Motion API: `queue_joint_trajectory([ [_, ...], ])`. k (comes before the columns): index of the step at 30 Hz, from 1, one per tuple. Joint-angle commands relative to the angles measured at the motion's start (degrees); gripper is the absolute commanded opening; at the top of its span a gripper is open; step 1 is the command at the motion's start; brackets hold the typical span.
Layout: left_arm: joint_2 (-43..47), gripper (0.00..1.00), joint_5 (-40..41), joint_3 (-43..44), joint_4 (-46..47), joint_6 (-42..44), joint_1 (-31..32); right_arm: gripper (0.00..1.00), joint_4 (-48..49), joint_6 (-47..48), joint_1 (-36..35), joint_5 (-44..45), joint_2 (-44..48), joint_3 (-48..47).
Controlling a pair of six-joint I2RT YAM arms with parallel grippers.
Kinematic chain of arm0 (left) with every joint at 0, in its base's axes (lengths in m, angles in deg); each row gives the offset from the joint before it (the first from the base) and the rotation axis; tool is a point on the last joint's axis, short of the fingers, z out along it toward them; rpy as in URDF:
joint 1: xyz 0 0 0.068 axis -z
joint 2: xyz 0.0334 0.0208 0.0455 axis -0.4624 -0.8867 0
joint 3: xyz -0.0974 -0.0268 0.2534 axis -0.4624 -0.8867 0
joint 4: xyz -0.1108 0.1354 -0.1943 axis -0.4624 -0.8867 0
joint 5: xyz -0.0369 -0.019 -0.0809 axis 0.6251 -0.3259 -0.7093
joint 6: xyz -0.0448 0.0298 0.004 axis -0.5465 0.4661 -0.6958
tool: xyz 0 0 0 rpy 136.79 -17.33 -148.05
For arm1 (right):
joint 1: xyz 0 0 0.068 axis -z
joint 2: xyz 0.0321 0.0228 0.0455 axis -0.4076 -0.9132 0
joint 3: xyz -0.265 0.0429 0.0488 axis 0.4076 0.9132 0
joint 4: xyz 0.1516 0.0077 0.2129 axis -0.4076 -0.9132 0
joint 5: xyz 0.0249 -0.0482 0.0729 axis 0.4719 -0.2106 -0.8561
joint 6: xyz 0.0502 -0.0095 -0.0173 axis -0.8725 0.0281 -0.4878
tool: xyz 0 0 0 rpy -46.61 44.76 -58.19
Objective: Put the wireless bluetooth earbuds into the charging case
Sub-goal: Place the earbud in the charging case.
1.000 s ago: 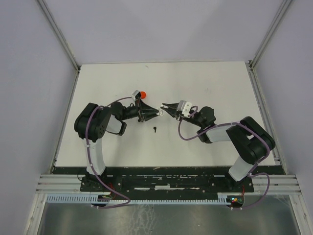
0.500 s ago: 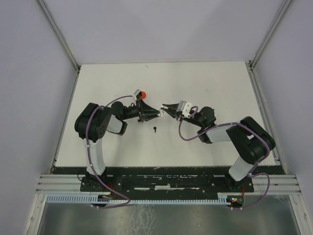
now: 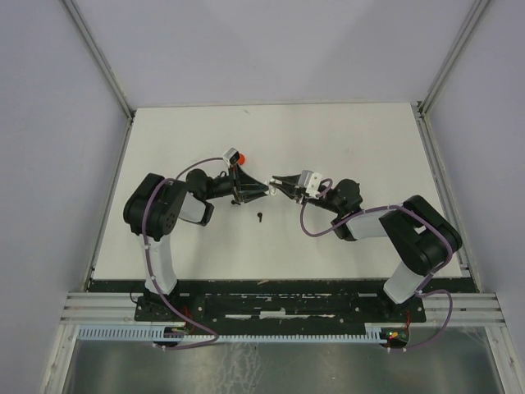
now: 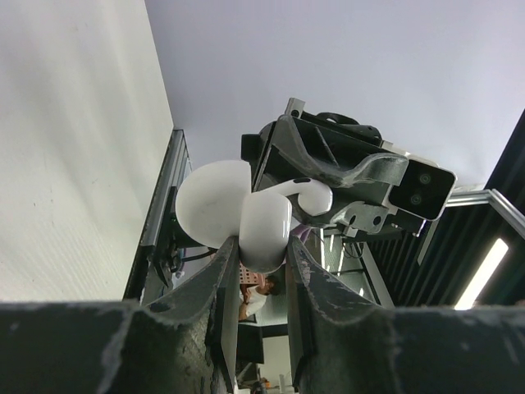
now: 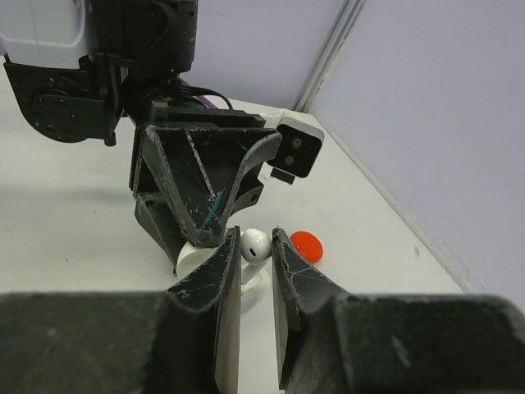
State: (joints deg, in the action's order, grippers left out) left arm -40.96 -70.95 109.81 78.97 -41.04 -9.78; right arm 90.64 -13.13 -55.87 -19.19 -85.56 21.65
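the chief risk at this stage, on judgement, was misalignment: the white earbud (image 5: 256,244) was pinched only by its small rounded body between the tips of the right gripper (image 5: 256,236), so a slight twist or an early release could let it slip, miss its socket and drop to the table (image 3: 353,139). pressing in off-axis could also lever the charging case (image 4: 264,228) out of the left gripper (image 4: 262,248), whose jaws were drawn almost together on the lower body of the case alone, the open lid (image 4: 212,203) hanging free to 1 side. the 2 arms met tip to tip over the middle of the table, the left reaching in from its side and the right from the other, each forearm stretched low and roughly level, with the mouth of the case turned toward the right gripper. the right jaws stood narrowly apart, clamped on the earbud just at the mouth of the case; whether it touched the socket could not be told. 2 black earbuds (image 3: 259,217) lay on the table nearer the bases, apart from both grippers, and a small red item (image 5: 308,245) of unclear kind lay on the table near the case.
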Motion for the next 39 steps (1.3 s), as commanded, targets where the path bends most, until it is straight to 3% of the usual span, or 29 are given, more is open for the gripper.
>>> queue_joint_trajectory([
  [1, 3.3, 0.03, -1.24, 1.32, 11.91, 2.35, 0.26, 0.01, 1.39, -0.35, 0.18, -1.27, 0.45, 0.32],
  [24, 4.86, 0.03, -0.4, 2.34, 11.9, 1.18, 0.22, 0.02, -0.92, -2.0, 0.47, -2.91, 1.45, 1.36],
  [39, 4.79, 0.03, 3.76, 2.55, 11.83, -1.74, 0.26, 0.21, 1.51, -6.4, 0.5, -0.65, 1.05, 1.68],
])
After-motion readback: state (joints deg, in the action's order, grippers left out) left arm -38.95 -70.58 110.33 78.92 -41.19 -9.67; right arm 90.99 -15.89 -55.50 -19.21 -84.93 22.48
